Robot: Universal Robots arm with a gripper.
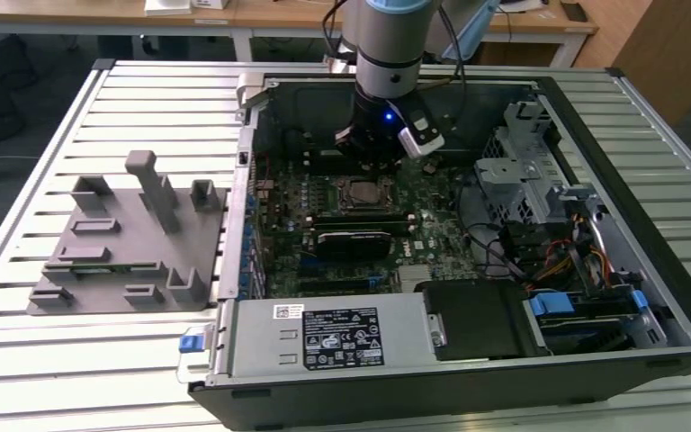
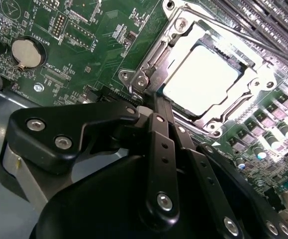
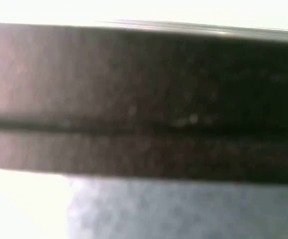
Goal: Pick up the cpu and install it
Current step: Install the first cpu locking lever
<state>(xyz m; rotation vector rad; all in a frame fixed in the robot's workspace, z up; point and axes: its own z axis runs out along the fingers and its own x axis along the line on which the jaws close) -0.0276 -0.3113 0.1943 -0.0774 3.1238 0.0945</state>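
Silvery-white cpu point(image 2: 200, 81) already seated flat in the metal socket frame point(image 2: 156, 52) on the green motherboard point(image 2: 84, 40), just beyond the gripper point(image 2: 153, 102) tips. Square, so no long axis to speak of. Gripper point(image 1: 370, 148) above and just far of the socket in the exterior view. Fingers pressed together; tips cut off behind dark linkage.
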